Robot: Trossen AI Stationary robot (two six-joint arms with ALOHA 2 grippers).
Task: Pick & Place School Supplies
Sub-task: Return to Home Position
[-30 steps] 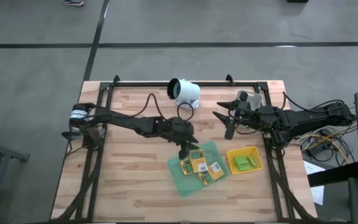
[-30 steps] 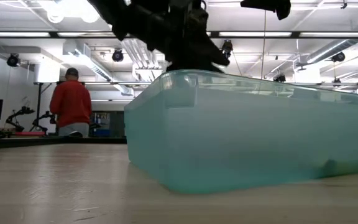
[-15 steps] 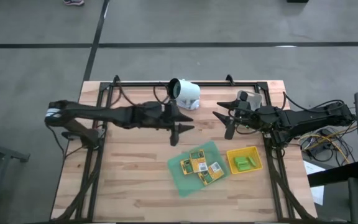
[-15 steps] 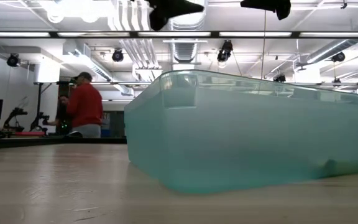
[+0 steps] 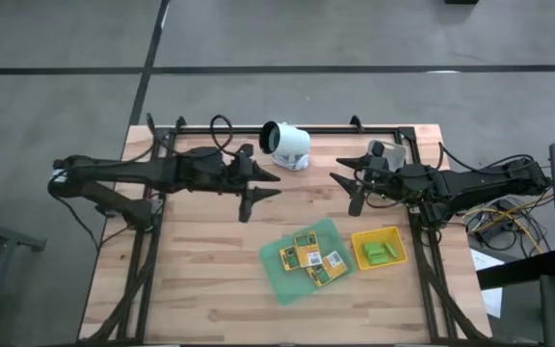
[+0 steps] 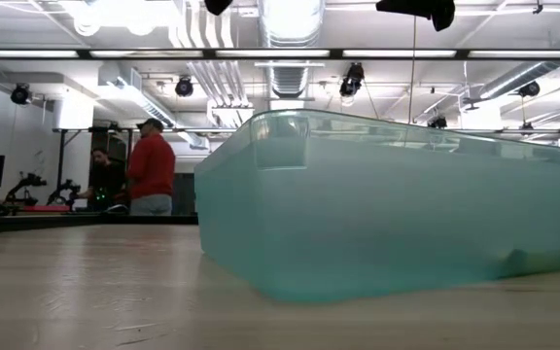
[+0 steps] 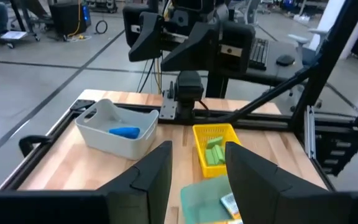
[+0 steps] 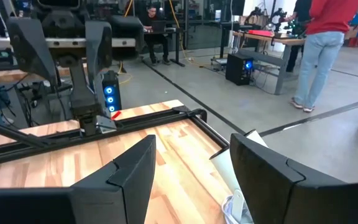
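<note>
Table: pale wooden planks point(image 5: 200, 280) in a black frame, with grey floor all round
Room behind: in the low view a person in a red top point(image 6: 151, 175) stands far off under the ceiling lights
Left gripper point(image 5: 261, 200): mine, held over bare wood left of centre, well apart from both trays; jaws part open, nothing between them
White bin point(image 5: 285, 143): at the far right, partly under my right arm; my left wrist view shows a blue thing point(image 7: 124, 131) lying inside, and I cannot tell what it is
Green tray point(image 5: 282, 284): near the middle, towards the near edge; its wall fills most of the low view
Packets point(image 5: 308, 255): three yellow-and-green ones, lying flat inside the green tray, close together
Right gripper point(image 5: 345, 193): mine, over the wood near the far right, above and apart from the yellow tray; jaws spread, empty
Yellow tray point(image 5: 379, 233): just beside the green tray, on its right
Blocks point(image 5: 379, 253): light green, bunched inside the yellow tray
</note>
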